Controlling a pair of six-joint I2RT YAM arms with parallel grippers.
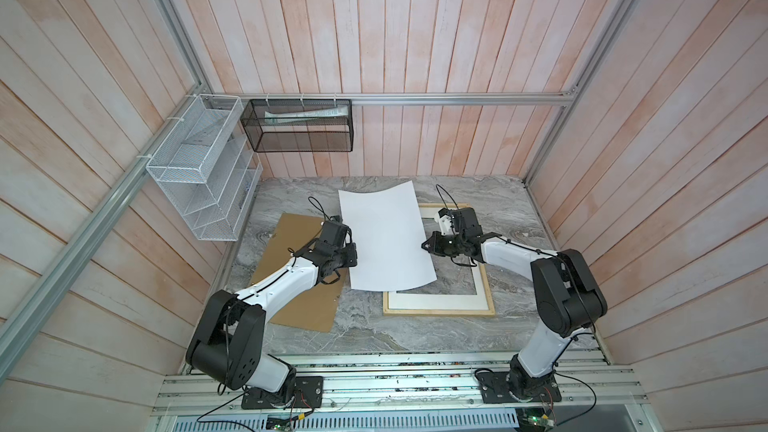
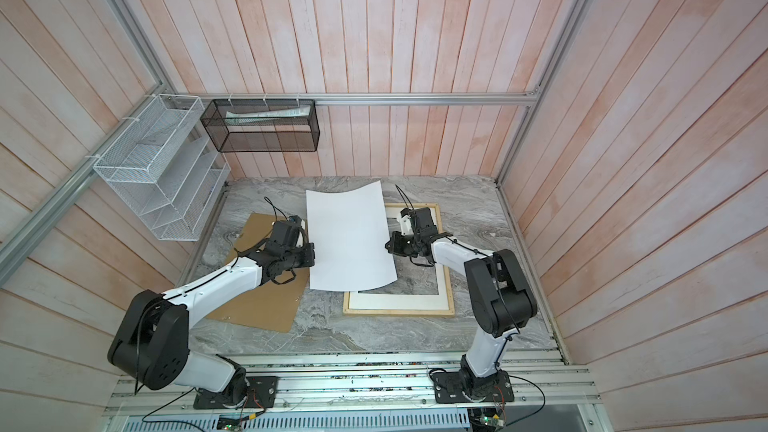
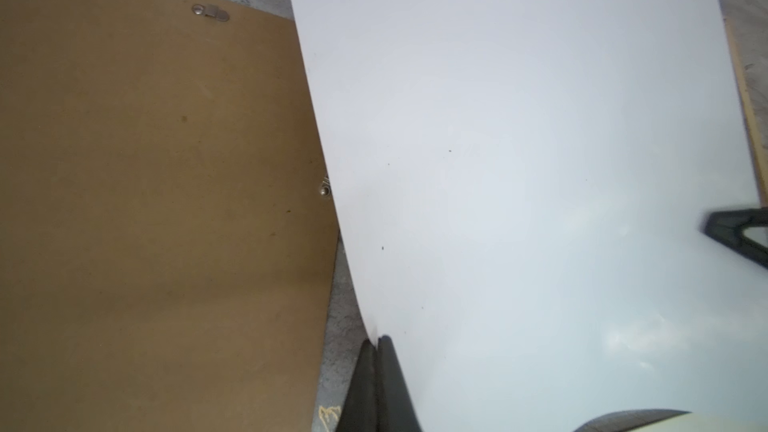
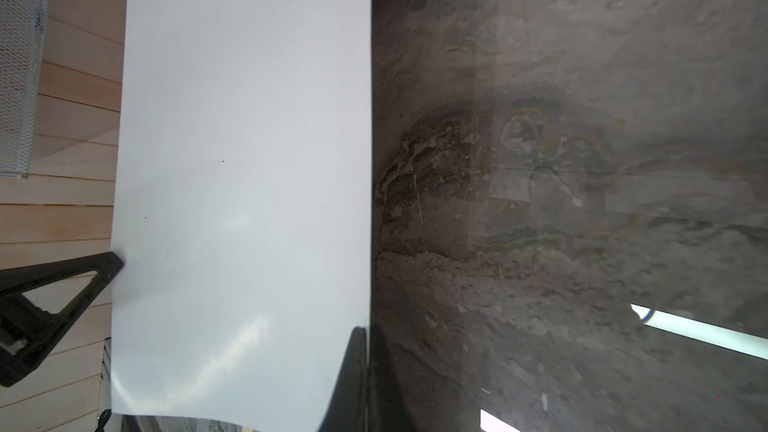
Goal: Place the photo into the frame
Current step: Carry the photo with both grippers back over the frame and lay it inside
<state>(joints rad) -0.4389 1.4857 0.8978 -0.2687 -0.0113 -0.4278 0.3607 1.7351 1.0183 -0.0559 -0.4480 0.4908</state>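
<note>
The photo (image 1: 384,238) (image 2: 349,238) hangs above the table with its plain white back up, slightly bowed; its picture side is hidden. My left gripper (image 1: 354,256) (image 3: 376,340) is shut on the sheet's left edge. My right gripper (image 1: 424,246) (image 4: 365,332) is shut on the right edge. The frame (image 1: 440,312) (image 2: 399,312) of pale wood lies flat on the table, below and to the right of the sheet, which overhangs its left part. In the left wrist view the white sheet (image 3: 519,160) fills most of the right part of the picture, and in the right wrist view the sheet (image 4: 245,160) shows as well.
A white mat (image 1: 436,300) with a cut-out lies inside the frame. A brown backing board (image 1: 291,297) (image 3: 145,201) lies on the marble table (image 1: 374,334) under my left arm. A white wire rack (image 1: 199,176) and a black mesh basket (image 1: 297,126) hang on the back-left walls.
</note>
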